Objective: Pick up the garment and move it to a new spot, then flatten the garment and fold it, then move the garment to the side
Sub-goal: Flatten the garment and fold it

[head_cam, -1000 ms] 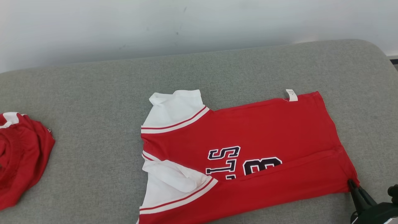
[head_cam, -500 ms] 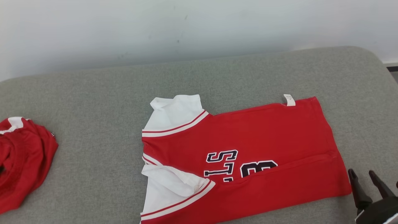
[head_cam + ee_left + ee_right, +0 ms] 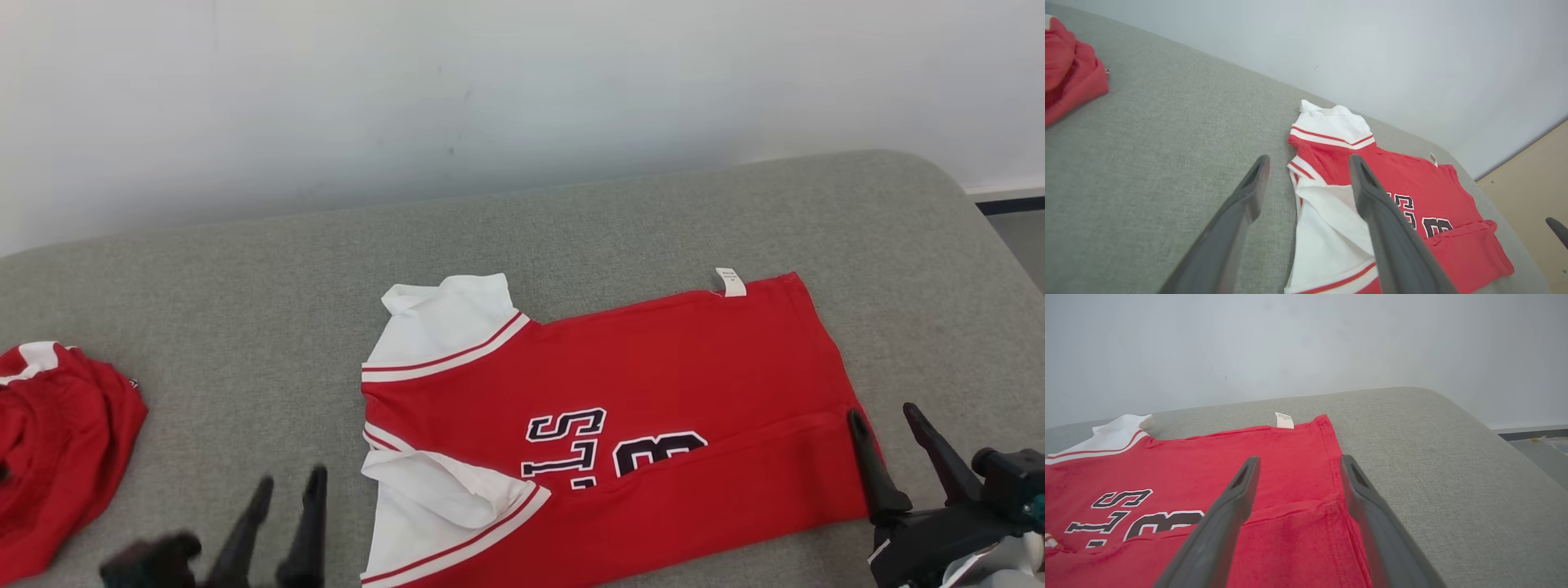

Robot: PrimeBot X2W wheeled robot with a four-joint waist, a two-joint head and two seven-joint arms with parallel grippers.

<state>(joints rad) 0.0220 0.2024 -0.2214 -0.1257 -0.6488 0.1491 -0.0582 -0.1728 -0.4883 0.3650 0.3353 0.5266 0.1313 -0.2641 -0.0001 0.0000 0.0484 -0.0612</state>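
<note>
The garment, a red jersey with white sleeves, lies flat near the middle of the grey padded surface. A second ago the right gripper was clamped on its near right hem corner. That corner is now let go and lies on the surface. The left gripper has come into the head view at the lower left, blurred. The head camera has also shifted, so the whole scene sits lower in the head view.

Both sets of jaws stand wide apart and hold nothing. In the right wrist view the right gripper straddles the hem edge, with one finger over red cloth and the other over grey surface. It is well above the cloth, not touching it. In the left wrist view the left gripper hangs at the sleeve end, just beside the near white sleeve.

The garment's long axis runs left to right across the head view, rising slightly to the right. Its sleeves point to the robot's left and its hem to the right. The near long edge is folded up over the lower part of the dark lettering. A white label juts from the far edge. Another red garment lies bunched well apart at the far left.
</note>
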